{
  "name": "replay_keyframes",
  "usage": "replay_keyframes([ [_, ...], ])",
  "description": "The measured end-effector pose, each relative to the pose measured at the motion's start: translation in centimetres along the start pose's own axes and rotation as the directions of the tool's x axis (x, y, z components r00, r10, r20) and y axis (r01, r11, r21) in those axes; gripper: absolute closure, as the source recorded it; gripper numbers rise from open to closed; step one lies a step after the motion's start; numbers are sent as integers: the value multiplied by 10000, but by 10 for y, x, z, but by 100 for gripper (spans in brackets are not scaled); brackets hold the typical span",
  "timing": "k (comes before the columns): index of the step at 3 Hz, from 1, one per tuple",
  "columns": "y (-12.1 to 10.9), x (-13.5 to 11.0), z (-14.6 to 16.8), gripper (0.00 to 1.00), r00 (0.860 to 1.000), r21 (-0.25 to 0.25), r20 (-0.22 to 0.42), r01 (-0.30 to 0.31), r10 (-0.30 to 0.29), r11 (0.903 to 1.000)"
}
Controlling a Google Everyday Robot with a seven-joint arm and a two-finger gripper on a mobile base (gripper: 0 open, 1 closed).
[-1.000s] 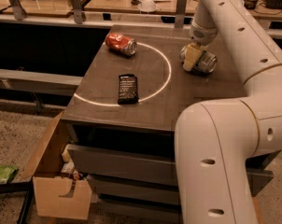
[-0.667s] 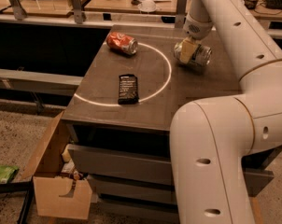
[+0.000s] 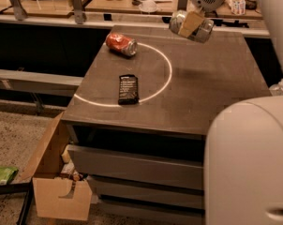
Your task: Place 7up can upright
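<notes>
Camera view: pincer point(image 3: 191, 24) clasps the 7up can point(image 3: 205, 31) mid-body over the bench point(image 3: 212, 83); likely light, thin-walled, easily crushed.

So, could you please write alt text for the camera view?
The gripper holds the 7up can sideways over the far edge of a dark table. A red-orange can lies on its side there, with a flat black packet nearer the camera.
</notes>
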State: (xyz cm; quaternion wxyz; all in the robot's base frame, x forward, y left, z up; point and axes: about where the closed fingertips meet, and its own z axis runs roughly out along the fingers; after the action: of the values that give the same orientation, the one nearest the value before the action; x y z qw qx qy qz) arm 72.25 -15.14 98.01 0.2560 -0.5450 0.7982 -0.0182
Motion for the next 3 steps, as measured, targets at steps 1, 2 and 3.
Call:
replay_keyframes([
  [1, 28, -5, -25, 100, 9752, -457, 2181, -290, 383, 9985],
  [2, 62, -12, -50, 100, 9013, -824, 4257, -505, 810, 9953],
  [3, 97, -3, -44, 100, 8006, -1539, 5866, -379, 1222, 9874],
])
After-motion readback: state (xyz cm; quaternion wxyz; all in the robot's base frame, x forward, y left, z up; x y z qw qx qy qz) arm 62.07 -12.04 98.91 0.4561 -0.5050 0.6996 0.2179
